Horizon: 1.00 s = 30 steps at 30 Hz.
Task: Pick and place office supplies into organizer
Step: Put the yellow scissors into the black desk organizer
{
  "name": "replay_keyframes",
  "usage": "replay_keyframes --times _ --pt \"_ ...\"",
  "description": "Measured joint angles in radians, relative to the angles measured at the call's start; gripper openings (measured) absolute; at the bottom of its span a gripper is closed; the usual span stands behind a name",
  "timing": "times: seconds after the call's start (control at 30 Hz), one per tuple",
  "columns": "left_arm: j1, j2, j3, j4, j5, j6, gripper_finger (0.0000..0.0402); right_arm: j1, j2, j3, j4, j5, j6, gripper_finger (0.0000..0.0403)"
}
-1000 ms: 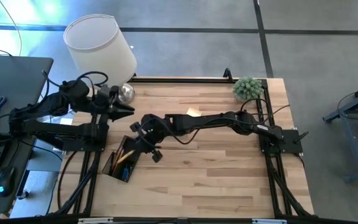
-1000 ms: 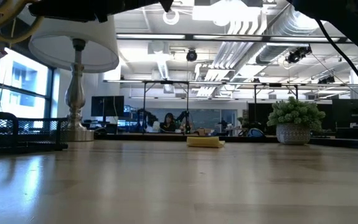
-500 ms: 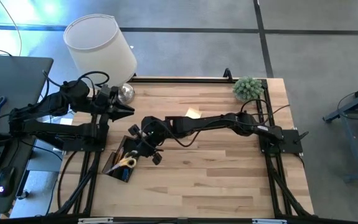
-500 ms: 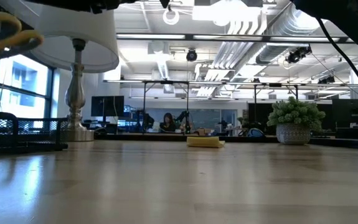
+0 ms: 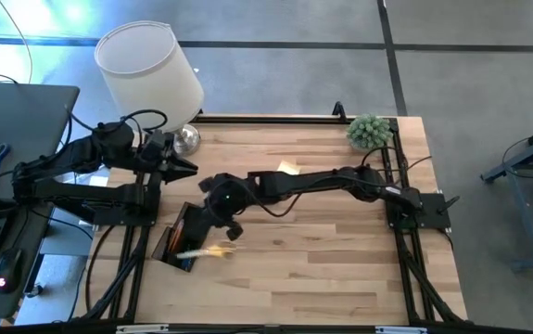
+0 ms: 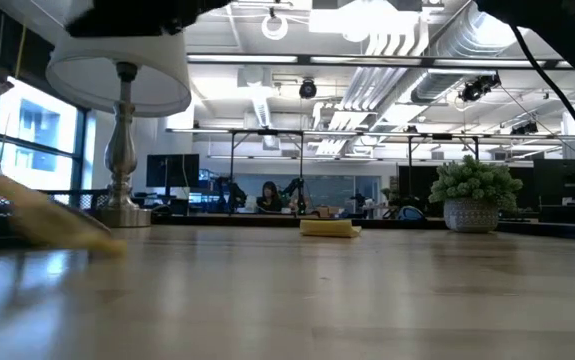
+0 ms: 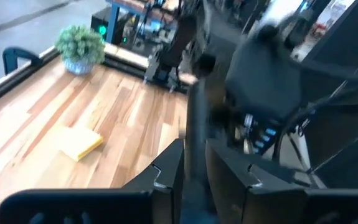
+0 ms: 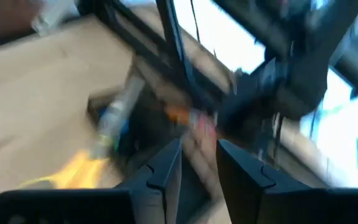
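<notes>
The yellow-handled scissors [image 5: 207,250] show as a yellow blur at the right rim of the black organizer [image 5: 161,243], partly over the bare table. In the low view the scissors [image 6: 52,222] slant down at table height. My right gripper [image 5: 227,226] hangs open just above them with nothing between its fingers; its wrist view [image 8: 198,165] shows the scissors [image 8: 73,171] below and the organizer [image 8: 135,127] with pens in it. My left gripper [image 5: 192,167] waits raised beside the lamp base. A yellow sticky-note pad [image 5: 287,168] lies flat at mid-table.
A white-shaded lamp [image 5: 148,70] stands at the far left corner and a small green plant [image 5: 370,132] at the far right. The right arm stretches across the table's middle. Bare wood lies along the near half of the table [image 5: 322,269].
My right gripper has opened and let go of the yellow scissors. They have dropped from high over the organizer to table height and now show blurred at its right rim, farther toward the table's right than before.
</notes>
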Motion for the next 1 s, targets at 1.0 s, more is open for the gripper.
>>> replay_keyframes --times 1.0 --pt "-0.365 0.384 0.000 -0.149 0.023 0.160 0.0055 0.383 -0.137 -0.001 -0.997 0.501 1.087 0.0094"
